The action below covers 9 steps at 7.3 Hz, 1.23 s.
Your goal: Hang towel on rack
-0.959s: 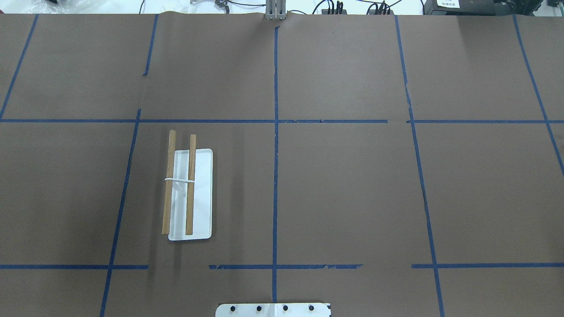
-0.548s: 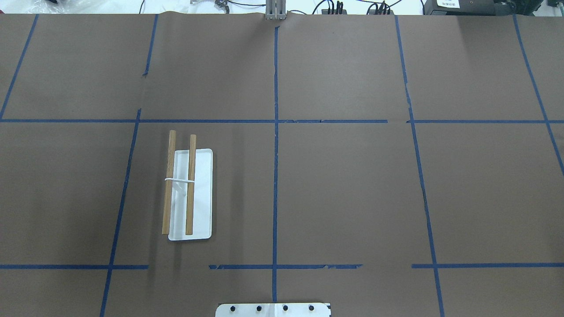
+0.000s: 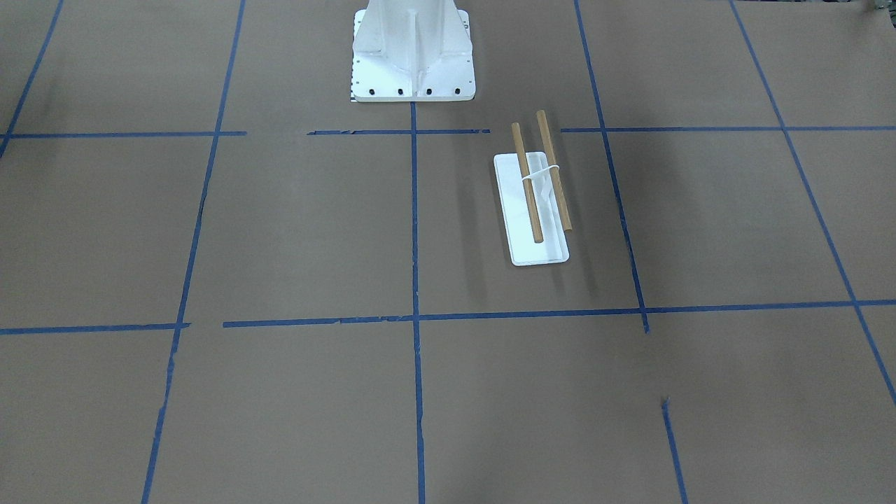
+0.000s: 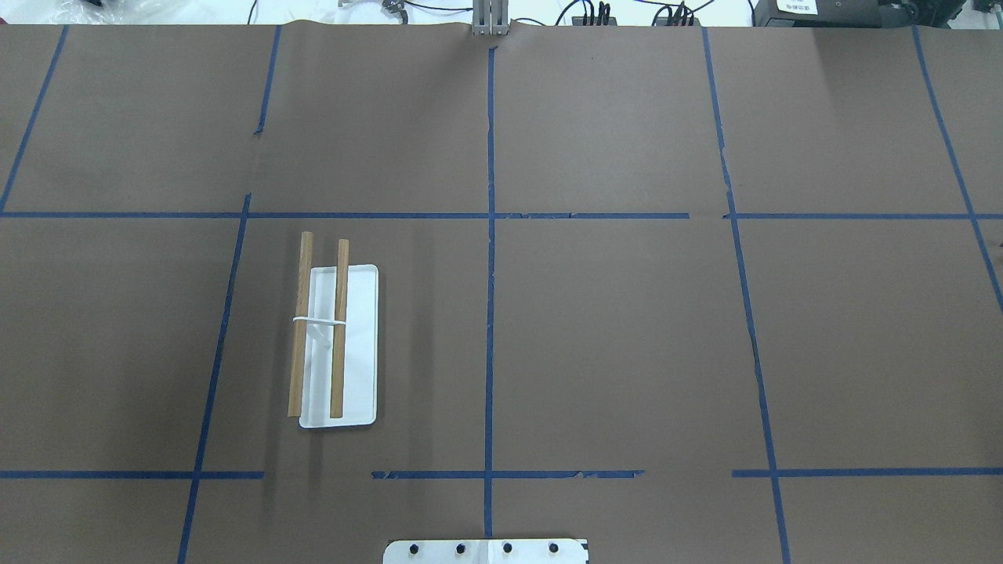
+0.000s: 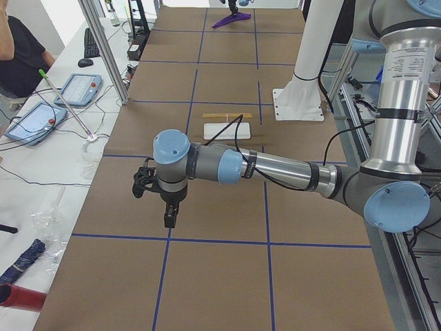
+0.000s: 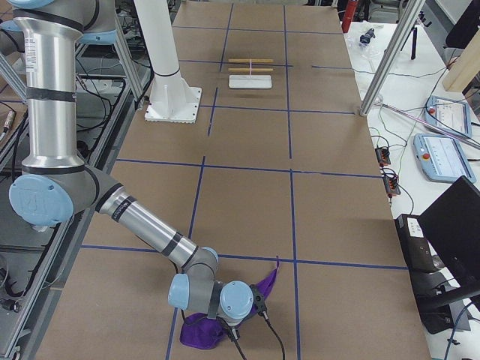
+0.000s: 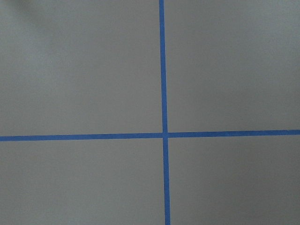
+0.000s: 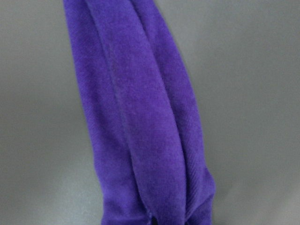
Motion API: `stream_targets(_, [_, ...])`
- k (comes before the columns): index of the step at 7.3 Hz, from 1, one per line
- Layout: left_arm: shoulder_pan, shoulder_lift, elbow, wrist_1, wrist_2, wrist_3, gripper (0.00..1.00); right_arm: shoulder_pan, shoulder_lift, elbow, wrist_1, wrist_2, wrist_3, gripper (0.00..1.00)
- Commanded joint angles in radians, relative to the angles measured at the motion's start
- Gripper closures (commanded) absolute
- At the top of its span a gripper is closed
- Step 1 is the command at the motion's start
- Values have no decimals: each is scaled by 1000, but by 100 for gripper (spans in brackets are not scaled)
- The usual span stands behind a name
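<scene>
So the towel (image 6: 201,334) is way down at the robot's right end of the bench (image 4: 627,313), bunched in a purple heap right under the right claw (image 5: 234,9). The rack (image 4: 337,345) sits well apart from it, over on the left half. The right wrist view shows folds of purple gathering toward the bottom of the picture. That makes me think the claw has a pinch of it, but no fingers actually show, though it's nearly closed and most likely gripping. The left claw (image 5: 169,219) hangs over bare bench and I can't make out its jaws. As for handling, I'd say the cloth is light, soft and totally floppy, so it'll sag and swing from wherever it's held, and a mid-bunch grab would carry it as a lump. I'd take it by an edge or corner so it trails out long and can drape over a dowel. The rack looks light too, so dragging cloth across it could probably nudge it.
</scene>
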<state>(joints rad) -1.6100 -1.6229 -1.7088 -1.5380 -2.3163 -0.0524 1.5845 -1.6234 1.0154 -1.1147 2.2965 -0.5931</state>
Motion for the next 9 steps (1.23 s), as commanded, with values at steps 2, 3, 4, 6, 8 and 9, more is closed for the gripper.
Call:
stream_targets(2, [-1,-2,-2,-1,0,-1,0,76,6,167,-11,47,-2,100])
stream_targets(3, [1,-2,0,-1,0,-1,0,125,10,228,-23,67,-1,100])
stream_targets(4, [1,-5,2,-1,0,-1,0,132,45,329,-137,81,7,100])
stream_targets(6, [1,-6,-2,-4,0,-1,0,141,167,472,-384,113,22,100])
stream_targets(8, [8,-50,-9,-13,0,-3,0,93,298,485,-406,159,262,100])
stream_targets(9, [34,-81,-5,-49,1,-3,0,36,325,515,-405,175,345,100])
